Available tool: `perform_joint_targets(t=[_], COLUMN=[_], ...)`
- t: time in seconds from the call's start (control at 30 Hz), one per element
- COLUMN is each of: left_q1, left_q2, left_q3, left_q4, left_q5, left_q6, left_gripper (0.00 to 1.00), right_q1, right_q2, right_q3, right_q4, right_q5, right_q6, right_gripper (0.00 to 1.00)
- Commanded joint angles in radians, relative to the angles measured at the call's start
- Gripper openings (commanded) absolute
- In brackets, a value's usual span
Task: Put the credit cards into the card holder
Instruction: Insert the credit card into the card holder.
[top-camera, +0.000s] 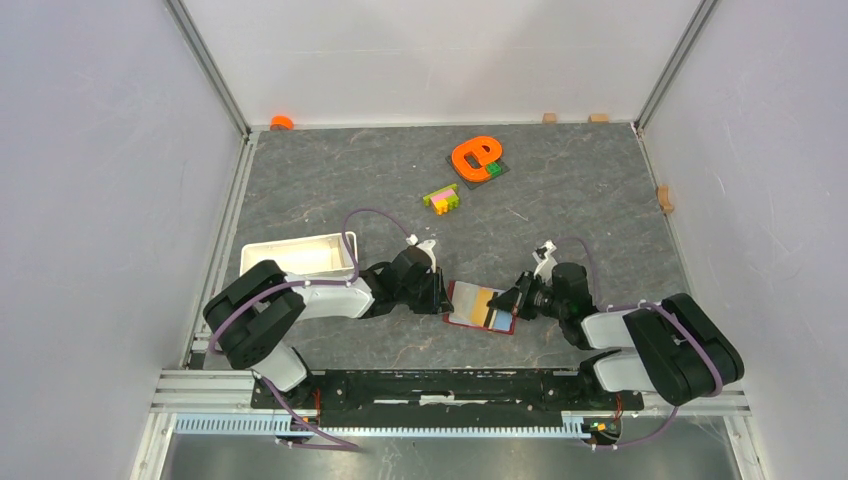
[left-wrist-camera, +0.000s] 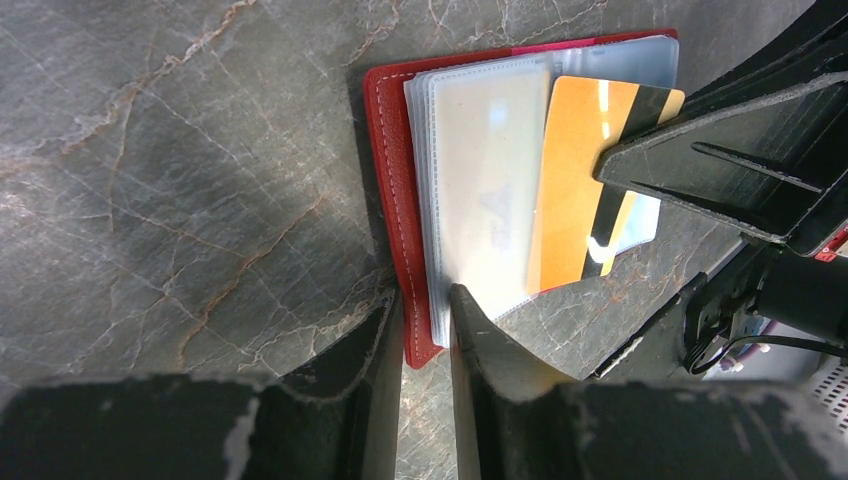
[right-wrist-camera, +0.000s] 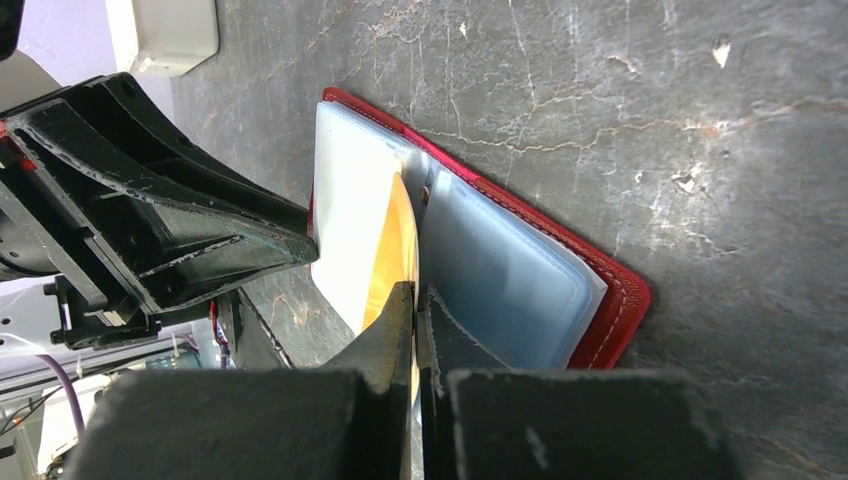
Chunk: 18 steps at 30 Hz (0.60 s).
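The dark red card holder (top-camera: 462, 298) lies open on the grey table between the two arms, its clear sleeves facing up. My left gripper (left-wrist-camera: 425, 300) is closing on its near left edge, around the red cover (left-wrist-camera: 385, 170) and the sleeve stack. My right gripper (right-wrist-camera: 415, 292) is shut on the tan-orange card (right-wrist-camera: 393, 235), which stands on edge at the fold between the sleeves; this card also shows in the left wrist view (left-wrist-camera: 575, 180) lying partly over the sleeves. A light blue card (right-wrist-camera: 500, 275) shows under the clear sleeves on the right half.
A white tray (top-camera: 298, 255) stands just behind the left arm. An orange e-shaped toy (top-camera: 474, 155) and a small stack of coloured bricks (top-camera: 441, 198) lie at the back middle. Small wooden blocks (top-camera: 664, 197) sit along the right and back edges.
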<state>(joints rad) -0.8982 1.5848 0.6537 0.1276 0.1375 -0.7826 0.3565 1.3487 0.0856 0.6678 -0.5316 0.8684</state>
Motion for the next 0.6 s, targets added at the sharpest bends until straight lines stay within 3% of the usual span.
perform_joint_targets(t=[0.0, 0.57], left_q1=[-0.005, -0.005], left_q2=[0.037, 0.079], left_q3=[0.007, 0.028], left_q4=[-0.043, -0.009], left_q5=[-0.028, 0.039], left_q6=[0.034, 0.108], left_gripper=[0.28, 0.25], right_q1=[0.009, 0.058], right_q2=[0.017, 0.186], right_q3=[-0.040, 0.018], right_q4=[-0.147, -0.169], right_q5=[0.081, 0.140], right_q6=[-0.043, -0.020], right_gripper=[0.00, 0.00])
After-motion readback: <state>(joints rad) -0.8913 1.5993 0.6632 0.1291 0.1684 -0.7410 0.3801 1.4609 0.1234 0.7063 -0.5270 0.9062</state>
